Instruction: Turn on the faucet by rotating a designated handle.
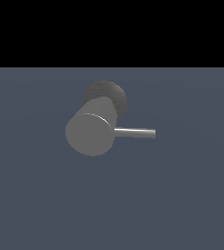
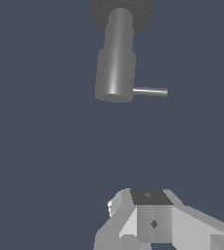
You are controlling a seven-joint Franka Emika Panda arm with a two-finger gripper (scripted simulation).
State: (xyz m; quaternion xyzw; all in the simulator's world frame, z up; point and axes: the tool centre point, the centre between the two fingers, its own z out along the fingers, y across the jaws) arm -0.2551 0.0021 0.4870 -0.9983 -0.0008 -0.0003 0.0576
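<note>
The claw [image 2: 152, 219] shows only in the wrist view, as a cluster of pale grey and white blocks with a dark flat top face, cut off by the picture's edge; its fingertips are not clearly made out, so I cannot tell how far it is open, and nothing is seen in its hold. It hangs well apart from the faucet [image 2: 116, 73], with a wide stretch of bare blue-grey surface [image 2: 45, 156] between them. In that view the faucet is a matte grey cylinder that steps from a narrower neck to a thicker head, rising from a darker round base [image 2: 143, 12]. The handle [image 2: 150, 91], a thin silver-grey rod, sticks straight out of the thick head near its end face, free and untouched. In the exterior view the faucet [image 1: 90, 133] sits near the middle of the surface [image 1: 182, 195], its flat round end face turned toward the camera, the dark base [image 1: 108, 93] behind it, and the handle [image 1: 135, 132] pointing level toward the exterior view's right. No part of the arm appears in that view.
</note>
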